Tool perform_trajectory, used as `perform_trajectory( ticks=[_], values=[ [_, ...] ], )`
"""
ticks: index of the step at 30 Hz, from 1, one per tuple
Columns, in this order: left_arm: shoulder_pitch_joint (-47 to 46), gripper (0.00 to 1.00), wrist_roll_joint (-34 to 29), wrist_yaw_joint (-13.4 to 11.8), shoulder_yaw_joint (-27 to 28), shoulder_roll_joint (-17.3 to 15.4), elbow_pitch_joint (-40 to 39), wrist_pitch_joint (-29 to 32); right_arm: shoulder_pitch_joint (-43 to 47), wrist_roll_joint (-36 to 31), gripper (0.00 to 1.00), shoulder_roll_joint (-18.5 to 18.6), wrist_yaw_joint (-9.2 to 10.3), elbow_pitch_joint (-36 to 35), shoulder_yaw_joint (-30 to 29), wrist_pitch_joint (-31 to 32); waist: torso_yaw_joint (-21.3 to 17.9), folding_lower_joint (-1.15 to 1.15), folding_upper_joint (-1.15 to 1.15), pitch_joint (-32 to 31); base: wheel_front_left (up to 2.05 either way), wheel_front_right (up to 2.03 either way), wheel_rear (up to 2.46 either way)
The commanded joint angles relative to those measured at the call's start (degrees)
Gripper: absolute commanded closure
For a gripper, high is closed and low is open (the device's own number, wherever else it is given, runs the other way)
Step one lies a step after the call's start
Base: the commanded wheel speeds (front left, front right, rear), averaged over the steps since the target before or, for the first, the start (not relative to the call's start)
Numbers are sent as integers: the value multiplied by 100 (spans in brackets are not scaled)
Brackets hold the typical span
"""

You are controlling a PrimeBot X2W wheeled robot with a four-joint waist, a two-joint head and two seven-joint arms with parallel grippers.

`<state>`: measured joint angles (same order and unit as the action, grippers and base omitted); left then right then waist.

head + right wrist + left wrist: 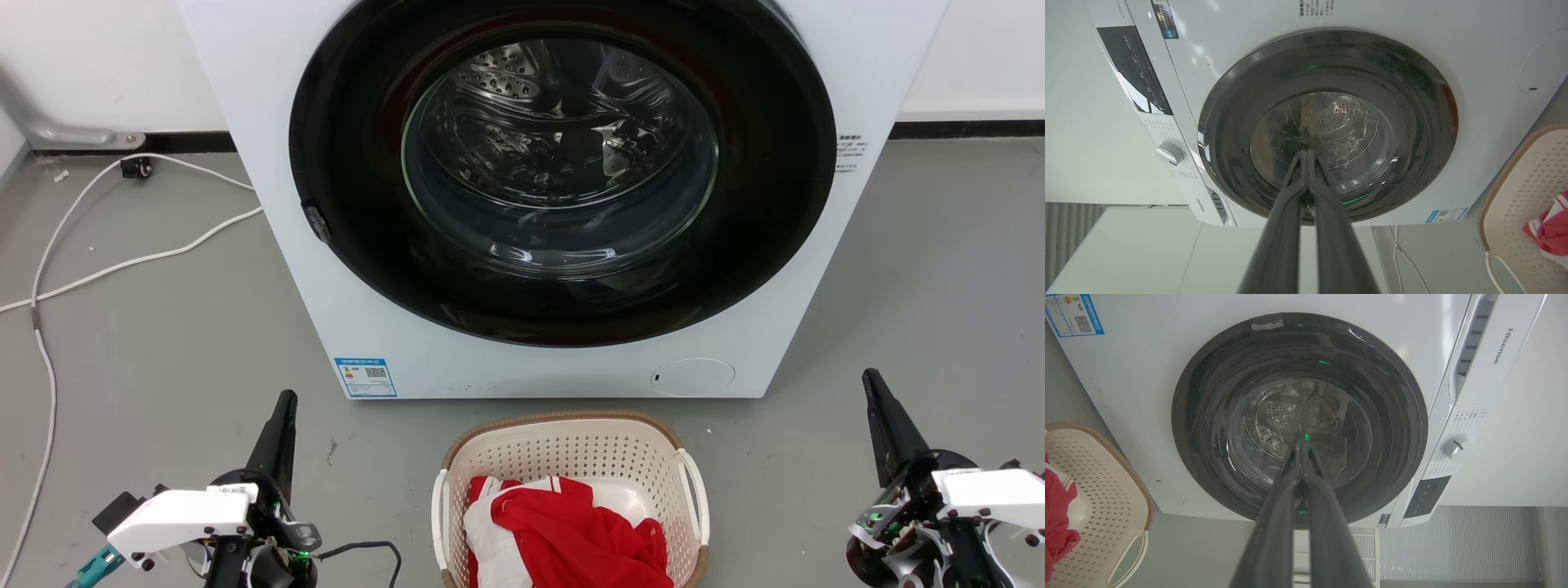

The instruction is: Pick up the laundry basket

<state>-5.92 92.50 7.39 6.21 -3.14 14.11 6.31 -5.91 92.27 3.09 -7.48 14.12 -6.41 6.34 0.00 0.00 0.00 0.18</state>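
1. Nearest the camera, low at either side: left gripper (286, 402) and right gripper (871, 382), long dark fingers pressed together to a point, nothing held. Both well apart from the basket, aimed up at the washer rather than at the handles.
2. Between them, on the grey floor (163, 367): cream perforated plastic laundry basket (571, 457) with brown woven-look rim and a white loop at each side, left handle (439, 523) and right handle (698, 506). Near edge cut off by the head view's bottom.
3. Inside: crumpled red-and-white garment (563, 531), heaped toward the near side. Risk: off-centre load, so tipping toward the robot on lifting; spilling with one side raised ahead of the other.
4. Risk at the handles: closed fingers no use on a thin loop, opening needed first. Narrow gap between loop and wall, so easy to jab the perforated side and shove a probably light basket along the floor instead of hooking it. Uneven reach by the two arms: same skid, or a twist.
5. Just beyond: white front-loading washing machine (408, 367), round dark glass door (563, 171) apparently shut. Little room behind the basket; rim likely to knock the front panel if pushed forward or swung on the way up.
6. Farthest, off to the left: white cable (131, 263) loose across the floor toward the wall. Well apart from the left arm; snag likely only on a wide outward swing.
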Motion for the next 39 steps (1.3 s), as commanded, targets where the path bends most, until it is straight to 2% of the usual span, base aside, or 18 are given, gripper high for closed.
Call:
perform_trajectory(
  ticks=[1, 25, 26, 39],
  values=[
    [-56, 100, -21, 18, 21, 5, 7, 9, -65, -10, 100, -17, -2, 6, -8, 17, 0, 0, 0, 0, 0, 0, 0],
    [-57, 100, -30, 18, 30, 10, 6, 17, -66, -17, 100, -20, -2, 6, -12, 18, 0, 0, 0, 0, 0, 0, 0],
    [-1, 0, -7, 0, 10, 8, 1, 8, 0, 0, 0, -4, 0, 1, -5, 9, 0, 0, 0, 0, 0, 0, 0],
    [-10, 0, -189, 1, -316, 25, -7, -304, 100, -67, 0, -6, 0, -55, 181, -236, 8, 0, 0, -15, 0, 0, 0]
  ],
)
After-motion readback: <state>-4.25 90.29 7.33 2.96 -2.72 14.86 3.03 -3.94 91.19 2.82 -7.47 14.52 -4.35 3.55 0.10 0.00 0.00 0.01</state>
